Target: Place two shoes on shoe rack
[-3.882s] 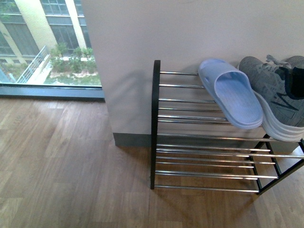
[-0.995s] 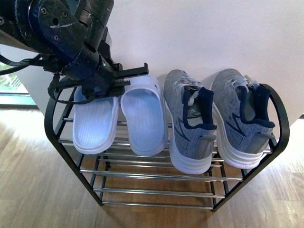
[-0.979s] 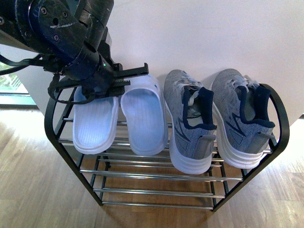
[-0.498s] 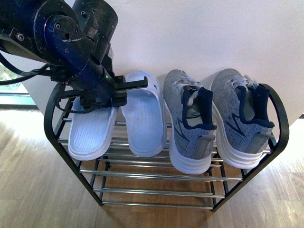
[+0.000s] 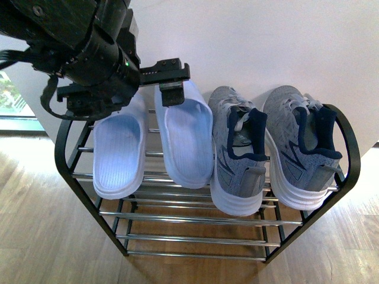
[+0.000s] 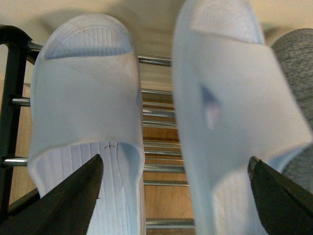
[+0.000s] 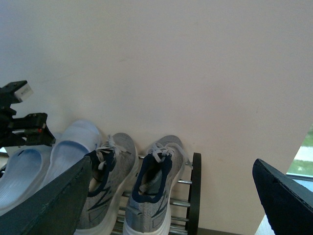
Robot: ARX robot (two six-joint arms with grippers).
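Four shoes stand on the top tier of the rack point(image 5: 65, 171): two slides at left and two sneakers at right, toes toward the wall point(image 5: 266, 41). The left slide point(image 5: 118, 154) and the right slide point(image 5: 186, 145) lie side by side; the left sneaker point(image 5: 237, 160) sits just beside the right slide, with the right sneaker point(image 5: 302, 148) next to it. The left gripper point(image 6: 171, 196) hangs over the far ends of the slides, its fingers point(image 6: 63, 200) spread wide apart, straddling both slides and holding nothing. The right gripper point(image 7: 171, 196) is raised well back from the rack, fingers apart and empty. Lower tiers of chrome bars show beneath, above a wood floor point(image 5: 41, 236).
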